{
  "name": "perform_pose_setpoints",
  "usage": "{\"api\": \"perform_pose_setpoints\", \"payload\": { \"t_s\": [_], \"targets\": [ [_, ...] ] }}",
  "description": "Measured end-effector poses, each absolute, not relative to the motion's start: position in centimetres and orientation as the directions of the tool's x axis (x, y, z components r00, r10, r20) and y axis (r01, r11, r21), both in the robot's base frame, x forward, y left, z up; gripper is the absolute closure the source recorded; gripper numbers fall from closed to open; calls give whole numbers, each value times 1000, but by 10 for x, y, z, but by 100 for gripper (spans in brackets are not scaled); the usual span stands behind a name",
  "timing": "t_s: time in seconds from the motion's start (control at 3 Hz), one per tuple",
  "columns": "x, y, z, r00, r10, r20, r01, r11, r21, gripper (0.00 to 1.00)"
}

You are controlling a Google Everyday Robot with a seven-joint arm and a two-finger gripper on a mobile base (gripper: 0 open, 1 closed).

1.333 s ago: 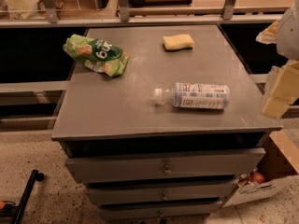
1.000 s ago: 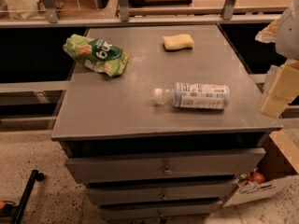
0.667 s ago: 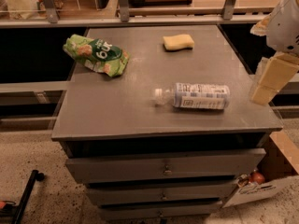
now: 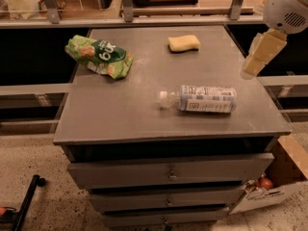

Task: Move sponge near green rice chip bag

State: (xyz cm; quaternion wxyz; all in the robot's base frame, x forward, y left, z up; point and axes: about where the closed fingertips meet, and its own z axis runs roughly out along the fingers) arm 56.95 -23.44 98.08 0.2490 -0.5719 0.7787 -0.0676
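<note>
The pale yellow sponge lies on the grey cabinet top near its far edge, right of centre. The green rice chip bag lies crumpled at the far left of the top. The two are well apart. My gripper hangs with cream fingers over the right edge of the cabinet, to the right of the sponge and above the surface, holding nothing that I can see.
A clear plastic bottle with a white label lies on its side at the middle right of the top. Drawers face the front. A cardboard box sits on the floor at the right. A railing runs behind.
My gripper has moved level, away and slightly to the left, from beside the cabinet's right edge towards the far right of the top. The sponge, bag and bottle have not moved.
</note>
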Motion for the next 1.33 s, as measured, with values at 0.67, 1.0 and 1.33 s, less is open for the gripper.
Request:
{"api": "perform_pose_setpoints", "payload": {
  "t_s": [0.67, 1.0, 1.33],
  "targets": [
    [602, -254, 983, -255, -904, -343, -839, 384, -385, 0],
    [611, -254, 974, -269, -901, -340, -839, 393, -376, 0],
    [635, -261, 966, -339, -852, -399, -807, 481, -341, 0]
  ]
}}
